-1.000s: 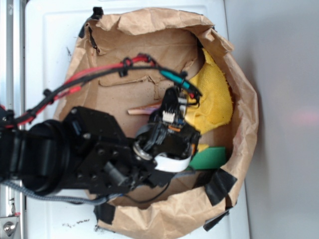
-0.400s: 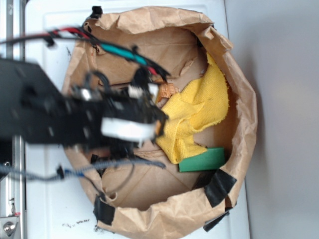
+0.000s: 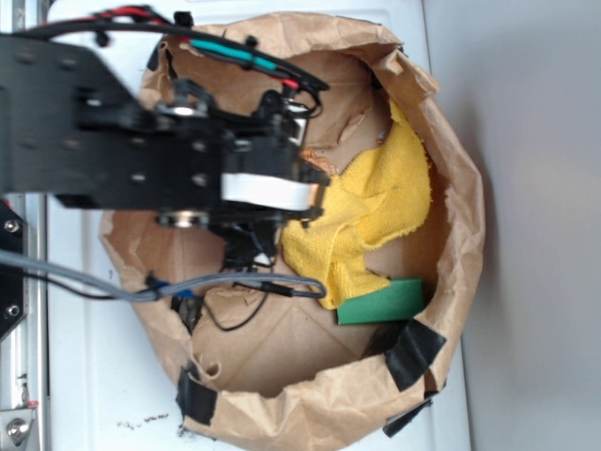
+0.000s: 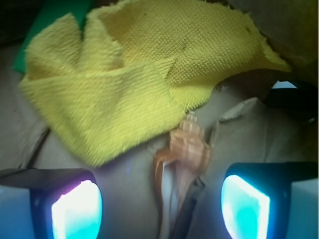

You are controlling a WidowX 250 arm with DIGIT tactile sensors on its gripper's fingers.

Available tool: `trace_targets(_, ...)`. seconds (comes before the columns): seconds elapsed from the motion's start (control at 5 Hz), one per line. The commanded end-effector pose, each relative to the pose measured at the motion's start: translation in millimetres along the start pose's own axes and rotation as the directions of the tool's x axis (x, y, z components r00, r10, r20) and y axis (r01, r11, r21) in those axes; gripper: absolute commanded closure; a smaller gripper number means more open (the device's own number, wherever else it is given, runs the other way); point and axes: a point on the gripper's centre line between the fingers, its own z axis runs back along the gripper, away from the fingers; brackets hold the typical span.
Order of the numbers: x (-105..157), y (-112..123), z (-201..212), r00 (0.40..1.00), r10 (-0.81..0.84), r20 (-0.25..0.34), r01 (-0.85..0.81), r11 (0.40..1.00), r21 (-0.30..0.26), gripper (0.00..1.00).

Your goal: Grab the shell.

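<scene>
My gripper (image 4: pixel 160 209) is spread wide, nothing between the fingers (image 4: pixel 75 209), one lit pad at each lower corner of the wrist view. The shell (image 4: pixel 183 149) lies on the floor of the paper bag (image 3: pixel 460 235), between the pads and slightly toward the right one, its near end running out of the bottom of the frame. Its far end touches, or sits just under, the edge of the yellow cloth (image 4: pixel 134 84); I cannot tell which. In the exterior view my arm covers only part of the shell, and it lies well inside the bag's rim; the cloth runs from the bag's right wall toward the middle, and a green block (image 3: pixel 380 303) rests near the lower right wall, well clear. Judgement on handling: small and light, rigid, with a glossy curved surface that should slip under hard pads; thin lip and pointed tip probably chip-prone. The bulged whorl looks the best purchase, pads closing across its width, not along its length, and low enough that it does not squirt upward. Risks: pinching a cloth corner with it, or the crumpled paper floor giving way and tilting the shell as I close.
</scene>
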Motion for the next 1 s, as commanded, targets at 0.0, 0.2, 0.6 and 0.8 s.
trace_targets(0.0,14.8,8.2,-12.1,0.999,0.029,0.023,-0.031,0.998,0.056,0.0)
trace_targets(0.2,21.4,-0.1,-33.8,1.0,0.011,-0.004,-0.011,0.997,0.082,0.0)
trace_targets(0.6,19.3,-3.1,-40.0,0.998,-0.056,0.004,0.056,0.998,-0.032,0.0)
trace_targets(0.8,17.2,-8.0,-46.1,0.996,-0.088,-0.008,0.087,0.995,-0.056,0.0)
